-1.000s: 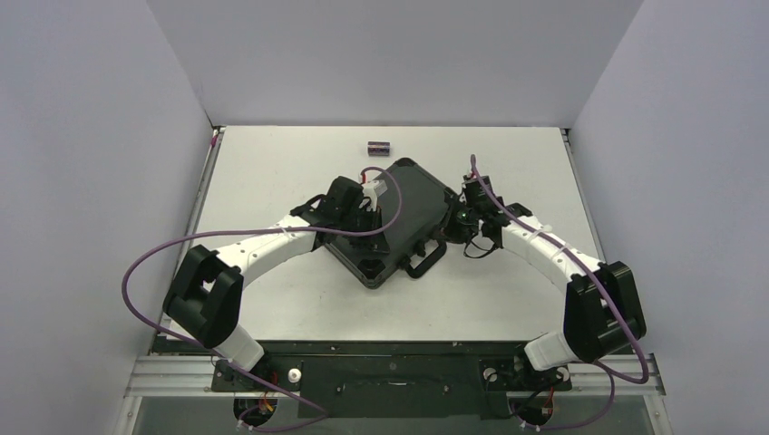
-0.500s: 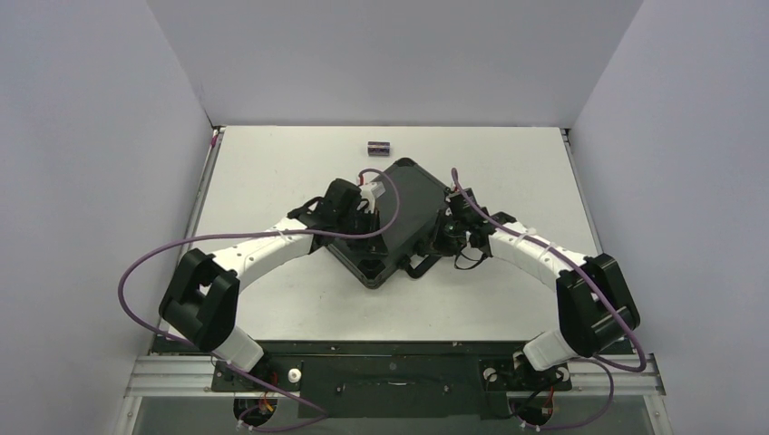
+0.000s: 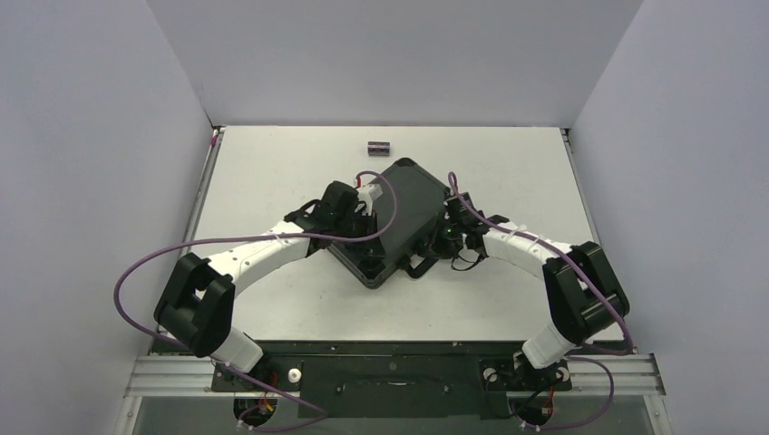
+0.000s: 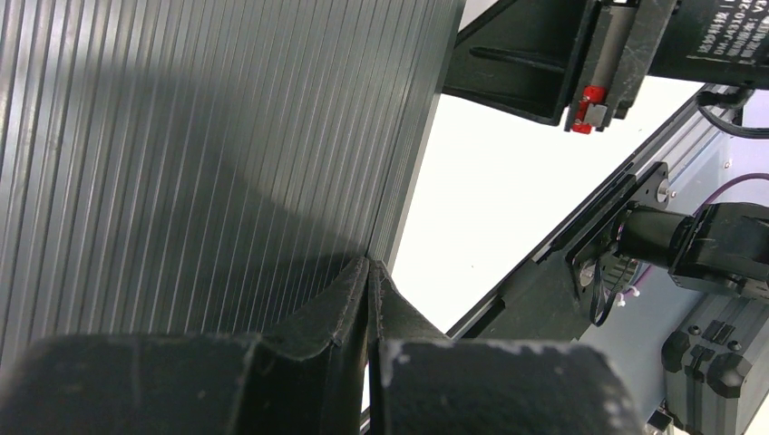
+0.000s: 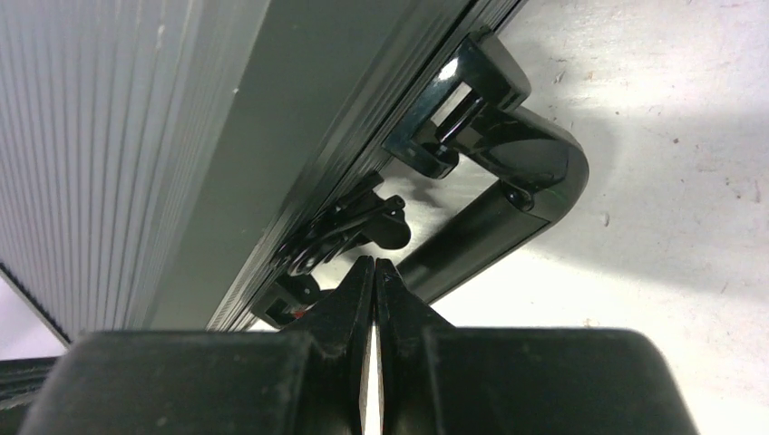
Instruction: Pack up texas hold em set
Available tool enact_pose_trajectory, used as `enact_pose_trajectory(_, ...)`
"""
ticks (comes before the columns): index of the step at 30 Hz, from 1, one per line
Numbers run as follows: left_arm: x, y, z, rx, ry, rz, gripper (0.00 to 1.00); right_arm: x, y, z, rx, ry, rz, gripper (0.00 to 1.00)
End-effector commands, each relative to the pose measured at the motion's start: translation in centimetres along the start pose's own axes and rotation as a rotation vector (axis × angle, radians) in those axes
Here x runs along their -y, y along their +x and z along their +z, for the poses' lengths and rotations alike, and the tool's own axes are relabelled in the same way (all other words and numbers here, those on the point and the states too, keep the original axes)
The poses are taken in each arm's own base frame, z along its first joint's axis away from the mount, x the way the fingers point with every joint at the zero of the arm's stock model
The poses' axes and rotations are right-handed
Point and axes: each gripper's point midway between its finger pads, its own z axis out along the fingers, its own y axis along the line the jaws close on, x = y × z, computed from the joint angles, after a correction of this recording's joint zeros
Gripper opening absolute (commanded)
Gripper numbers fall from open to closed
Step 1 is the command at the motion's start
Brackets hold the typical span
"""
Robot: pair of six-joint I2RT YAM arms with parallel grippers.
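Comparing w/ a second ago, the right gripper (image 3: 437,237) is seen to have been swung in from off the briefcase's (image 3: 410,201) right corner to its handle edge, while the left gripper (image 3: 370,204) has been kept on the lid; the case itself hasn't been shifted. The lid is found down already, so pack-up is judged nearly done: what's prob. left is fastening the latches, and the right arm's move fits that. In the right wrist view the fingers (image 5: 349,290) are pressed together w/ nothing between, tips just short of a latch (image 5: 358,222) beside the carry handle (image 5: 508,204); contact can't be confirmed. In the left wrist view the left fingers (image 4: 349,299) are likewise clamped together, empty, tips set against the ribbed lid near its edge, prob. to hold it down. One small dark item (image 3: 377,146) w/ a red-purple band is left on the table (image 3: 272,163) beyond the case's far corner, apart from it; whether it's a chip stack or a token can't be told at this res. If it belongs to the set, the case would have to be reopened. Writing: no brand or label can be made out on the case; white print is seen on a black housing (image 4: 716,41) at the top right of the left wrist view, cropped & too small to be read reliably.
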Motion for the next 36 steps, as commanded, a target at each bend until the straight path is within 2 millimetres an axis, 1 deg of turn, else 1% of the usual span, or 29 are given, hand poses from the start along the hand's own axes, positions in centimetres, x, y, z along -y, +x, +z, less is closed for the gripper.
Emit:
enact_pose_trajectory(1,-0.8,5.8,-0.1,-0.193,-0.029,-0.048,0.00,0.3,-1.0,1.1,0.038,-0.003,0.001,0.00)
enact_pose_trajectory(5,-0.8,6.2,-0.1,-0.200,-0.024,-0.055,0.00,1.6,-1.0,2.6,0.014,0.029,-0.010,0.00)
enact_pose_trajectory(8,-0.8,6.3,-0.2,-0.203,-0.025,-0.056,0.00,3.2,-0.3,4.0,-0.015,0.072,-0.002,0.00)
enact_pose_trajectory(10,-0.7,6.4,-0.3,-0.204,-0.026,-0.055,0.00,4.1,0.1,4.6,-0.022,0.085,0.014,0.00)
enact_pose_trajectory(13,-0.7,6.3,-0.4,-0.202,-0.029,-0.053,0.00,4.8,0.6,5.0,-0.029,0.087,0.034,0.00)
enact_pose_trajectory(18,-0.6,6.2,-0.4,-0.201,-0.028,-0.055,0.00,4.9,0.2,4.8,-0.017,0.091,0.034,0.00)
enact_pose_trajectory(24,0.4,5.2,-0.9,-0.183,-0.020,-0.052,0.00,4.5,-0.6,5.3,-0.015,0.088,0.029,0.00)
enact_pose_trajectory(26,0.6,4.9,-1.2,-0.177,-0.022,-0.050,0.00,4.4,-0.6,5.1,-0.019,0.088,0.024,0.00)
enact_pose_trajectory(28,0.9,4.3,-1.6,-0.168,-0.024,-0.044,0.00,4.2,-0.7,4.3,-0.013,0.088,0.010,0.00)
enact_pose_trajectory(30,1.3,3.8,-2.1,-0.154,-0.024,-0.042,0.00,4.0,-0.9,3.1,-0.005,0.099,-0.011,0.00)
enact_pose_trajectory(32,1.7,3.2,-2.5,-0.135,-0.022,-0.041,0.00,4.0,-1.2,1.6,0.010,0.116,-0.035,0.00)
enact_pose_trajectory(34,2.2,2.5,-3.1,-0.114,-0.019,-0.036,0.00,4.2,-1.1,-0.1,0.014,0.142,-0.053,0.00)
enact_pose_trajectory(35,2.5,2.1,-3.5,-0.098,-0.017,-0.030,0.00,3.9,-1.5,-1.0,0.040,0.138,-0.062,0.00)
enact_pose_trajectory(36,2.7,1.9,-3.7,-0.091,-0.017,-0.028,0.00,4.0,-1.3,-1.6,0.036,0.150,-0.071,0.00)
